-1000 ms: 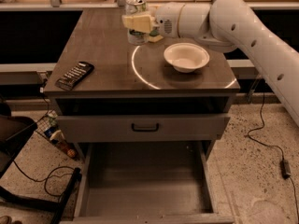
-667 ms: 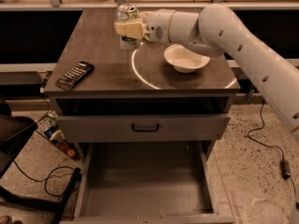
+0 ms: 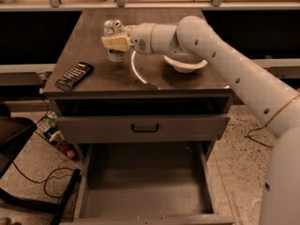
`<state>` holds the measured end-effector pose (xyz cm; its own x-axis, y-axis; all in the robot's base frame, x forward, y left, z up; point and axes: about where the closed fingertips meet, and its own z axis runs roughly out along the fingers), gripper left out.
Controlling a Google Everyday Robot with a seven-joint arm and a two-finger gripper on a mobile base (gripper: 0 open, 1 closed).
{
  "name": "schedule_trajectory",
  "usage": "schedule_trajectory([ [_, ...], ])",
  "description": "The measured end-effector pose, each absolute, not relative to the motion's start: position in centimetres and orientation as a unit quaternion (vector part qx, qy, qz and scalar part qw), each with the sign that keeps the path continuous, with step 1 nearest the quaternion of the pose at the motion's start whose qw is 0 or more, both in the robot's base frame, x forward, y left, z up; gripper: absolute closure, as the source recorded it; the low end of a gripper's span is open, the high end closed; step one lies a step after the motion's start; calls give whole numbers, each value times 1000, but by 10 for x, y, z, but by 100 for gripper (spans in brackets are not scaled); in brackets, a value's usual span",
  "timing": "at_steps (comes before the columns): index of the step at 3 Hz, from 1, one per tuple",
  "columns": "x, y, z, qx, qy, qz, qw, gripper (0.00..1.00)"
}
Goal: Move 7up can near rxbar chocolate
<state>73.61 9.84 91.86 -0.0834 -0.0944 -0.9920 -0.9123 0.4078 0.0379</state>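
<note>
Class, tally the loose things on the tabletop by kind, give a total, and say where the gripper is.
Drink cans: 1, the 7up can, gripped by the gripper at the table's back left
Wrapped bars: 1, the rxbar chocolate
Bowls: 1, the white bowl
Packets: 1, the green packet, hidden behind the arm
Total: 4

I can read no text on this feed. The 7up can [image 3: 113, 28] shows me only its silver top and a pale side, and no brand mark on it is legible. The rxbar chocolate [image 3: 74, 75] lies flat at the left front of the desk [image 3: 89, 41]. It carries small pale lettering, but I cannot make out a word of it. The hand [image 3: 114, 42] is over the rear left of the desk, closed around the can, and bears no label or number I can read.
</note>
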Motion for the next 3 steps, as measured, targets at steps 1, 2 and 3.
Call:
schedule_trajectory([
  [1, 739, 114, 904, -398, 630, 371, 554, 100],
  [2, 739, 125, 895, -396, 624, 377, 559, 100],
  [3, 738, 128, 895, -397, 623, 379, 558, 85],
])
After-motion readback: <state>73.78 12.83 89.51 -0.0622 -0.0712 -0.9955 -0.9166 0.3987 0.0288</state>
